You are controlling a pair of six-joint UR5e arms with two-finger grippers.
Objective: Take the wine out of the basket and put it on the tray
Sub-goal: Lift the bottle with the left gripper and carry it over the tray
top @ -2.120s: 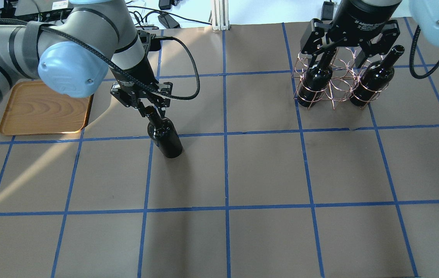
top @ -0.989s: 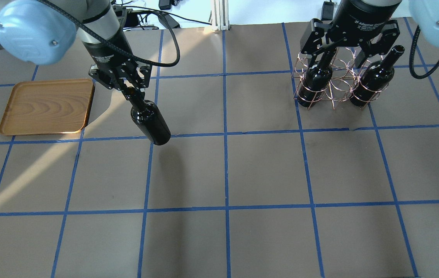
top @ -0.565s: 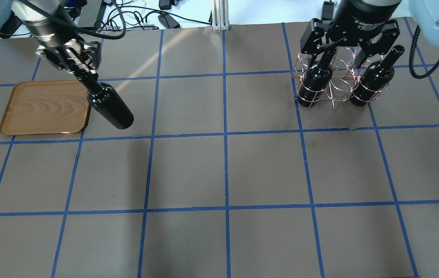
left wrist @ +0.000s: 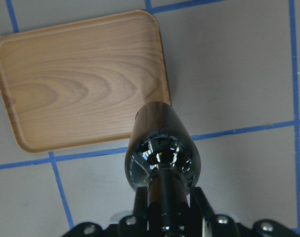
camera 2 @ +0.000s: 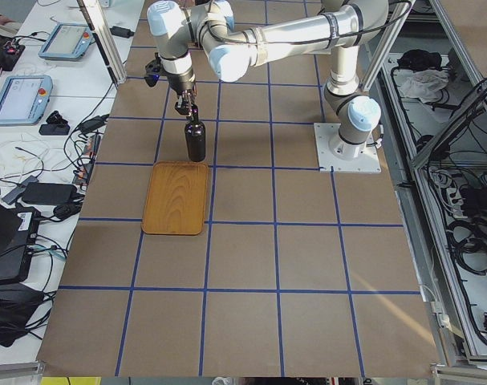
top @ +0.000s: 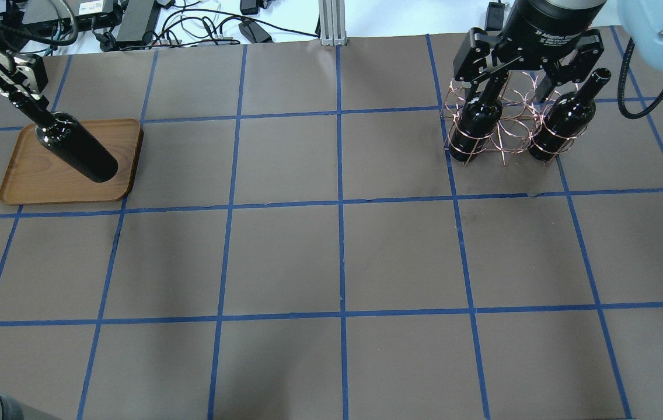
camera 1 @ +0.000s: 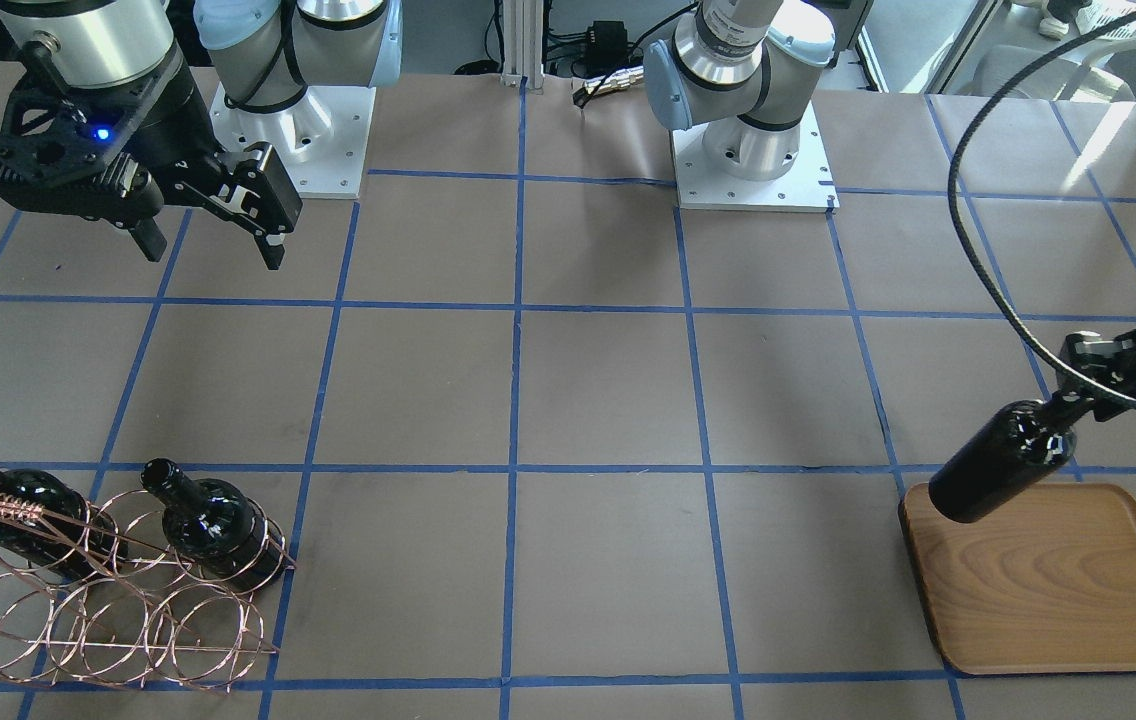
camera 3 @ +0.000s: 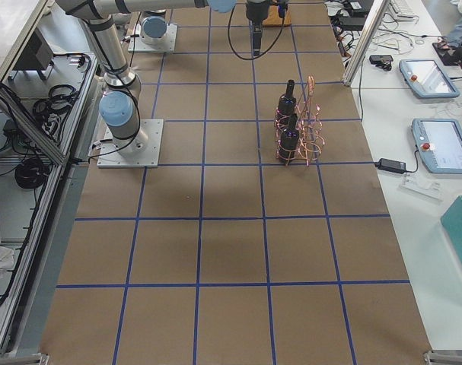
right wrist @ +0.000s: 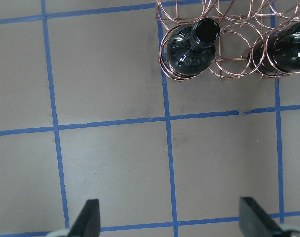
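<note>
My left gripper [top: 19, 96] is shut on the neck of a near-black wine bottle [top: 77, 149]. It holds the bottle upright in the air over a corner of the wooden tray [top: 34, 181]. The left wrist view shows the bottle [left wrist: 162, 148] above the tray's [left wrist: 65, 84] rounded corner. My right gripper [top: 509, 81] is open and empty, held above the table beside the copper wire basket [top: 506, 131]. Two more bottles [top: 477, 116] [top: 568, 114] stand in the basket. The right wrist view shows both bottles beyond the open fingers [right wrist: 88, 217].
The table is brown paper with a blue tape grid. Both arm bases [camera 1: 753, 160] stand at the robot's edge. Cables and power bricks [top: 133, 17] lie beyond the far edge. The tray [camera 1: 1058, 590] and the basket [camera 1: 108, 610] sit at opposite ends.
My left arm has carried the bottle leftward across the table, from well right of the tray to over the tray's corner. The right gripper and the basket have not moved.
</note>
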